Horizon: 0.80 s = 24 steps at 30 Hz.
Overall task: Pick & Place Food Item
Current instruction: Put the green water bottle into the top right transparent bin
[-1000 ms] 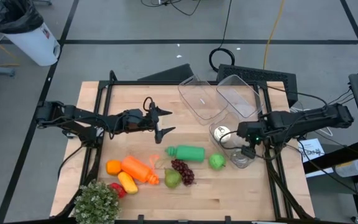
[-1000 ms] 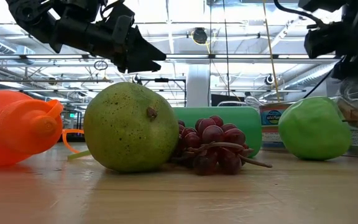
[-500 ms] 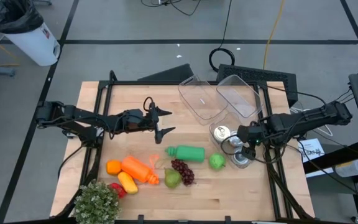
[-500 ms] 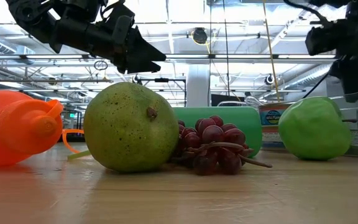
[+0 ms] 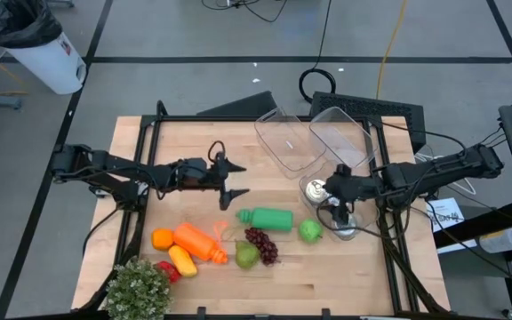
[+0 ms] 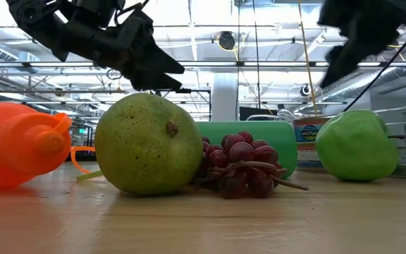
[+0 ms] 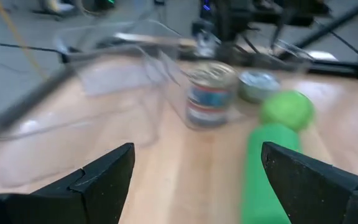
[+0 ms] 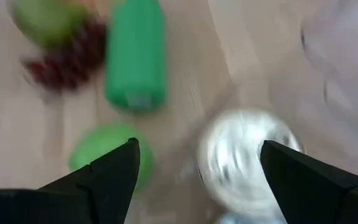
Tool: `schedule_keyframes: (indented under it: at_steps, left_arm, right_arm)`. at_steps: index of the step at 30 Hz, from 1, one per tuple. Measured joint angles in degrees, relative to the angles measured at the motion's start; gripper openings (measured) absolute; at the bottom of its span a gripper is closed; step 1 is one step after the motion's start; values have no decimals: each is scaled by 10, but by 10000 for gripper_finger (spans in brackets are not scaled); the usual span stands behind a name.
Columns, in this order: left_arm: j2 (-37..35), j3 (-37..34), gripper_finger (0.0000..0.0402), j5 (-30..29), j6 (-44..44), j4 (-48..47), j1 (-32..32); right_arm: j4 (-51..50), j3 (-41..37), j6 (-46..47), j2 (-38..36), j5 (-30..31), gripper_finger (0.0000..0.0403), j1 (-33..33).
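Observation:
Several foods lie on the wooden table: a green apple (image 5: pixel 309 231) (image 8: pixel 107 155), red grapes (image 5: pixel 260 244), a pear (image 5: pixel 245 256) (image 6: pixel 149 144), a green bottle (image 5: pixel 267 218) (image 7: pixel 266 168), an orange bottle (image 5: pixel 198 242) and an orange (image 5: pixel 162 238). A can (image 5: pixel 313 188) (image 7: pixel 211 93) stands upright beside a low round tin (image 5: pixel 345 228). My right gripper (image 5: pixel 327 197) (image 8: pixel 197 180) hovers open over the can, above the table's right half. My left gripper (image 5: pixel 231 180) (image 7: pixel 194 180) is open above the table's middle, behind the green bottle.
Two clear plastic containers (image 5: pixel 287 138) (image 5: pixel 340 133) sit at the far edge behind the can. A small plant (image 5: pixel 139 289) stands at the near left corner beside a yellow piece (image 5: pixel 182 260). Bare wood shows at the near right (image 5: pixel 345 284).
My right gripper has moved toward the table's left, from beside the round tin to over the can, staying open. My left gripper has turned a little in place. No food item has moved.

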Motion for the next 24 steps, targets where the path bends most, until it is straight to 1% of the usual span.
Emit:
schedule_keyframes:
  at_steps: [2,5,7,9,12,16,20,24]
  left_arm:
    - [0,0,351,0,5,-8,-14]
    - [0,5,351,0,18,-15,-28]
    - [0,10,351,0,24,-16,-33]
    - [0,11,351,0,26,-16,-34]
    - [0,11,351,0,25,-17,-29]
    - [0,11,351,-1,21,-17,-21]
    - [0,11,351,-1,11,-17,-12]
    - [0,11,351,-1,7,-17,-6]
  right_arm:
    - [71,-9,-23,0,0,314,0]
    - [212,-48,-56,1,-4,314,0]
    - [314,-77,-75,15,-30,314,0]
    - [373,-93,-96,41,-63,314,0]
    - [388,-84,-122,101,-75,314,4]
    - [383,-36,-146,195,-98,314,4]
    - [376,4,-191,266,-88,314,3]
    - [355,43,-185,319,-77,314,-1]
